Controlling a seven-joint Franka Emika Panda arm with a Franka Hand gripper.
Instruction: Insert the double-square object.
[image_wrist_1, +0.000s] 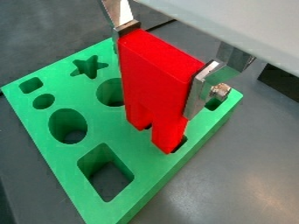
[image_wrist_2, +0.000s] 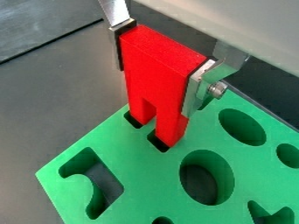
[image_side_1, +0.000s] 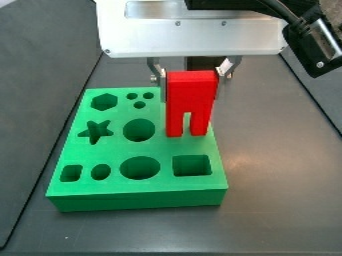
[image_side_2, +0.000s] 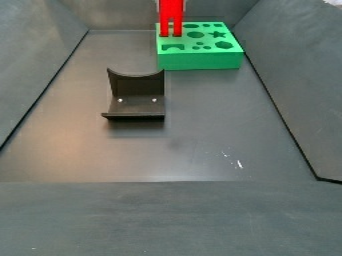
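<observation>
The double-square object (image_wrist_1: 152, 79) is a bright red block with two square legs, held upright between my gripper's silver fingers. It shows in both wrist views (image_wrist_2: 158, 74) and both side views (image_side_1: 191, 100) (image_side_2: 171, 18). My gripper (image_wrist_1: 163, 59) (image_wrist_2: 159, 66) (image_side_1: 191, 72) is shut on its upper body. The leg tips are just above and slightly off two small square holes (image_wrist_2: 162, 140) near one edge of the green shape board (image_wrist_1: 158, 171) (image_wrist_2: 146, 166) (image_side_1: 134, 195) (image_side_2: 201, 60).
The green board has several other cut-outs, among them a star (image_side_1: 95, 129), a hexagon (image_side_1: 104, 100), circles, an oval and a large square (image_side_1: 194, 165). A dark grey fixture with a curved top (image_side_2: 134, 95) stands on the dark floor, well apart from the board. Sloping dark walls surround the floor.
</observation>
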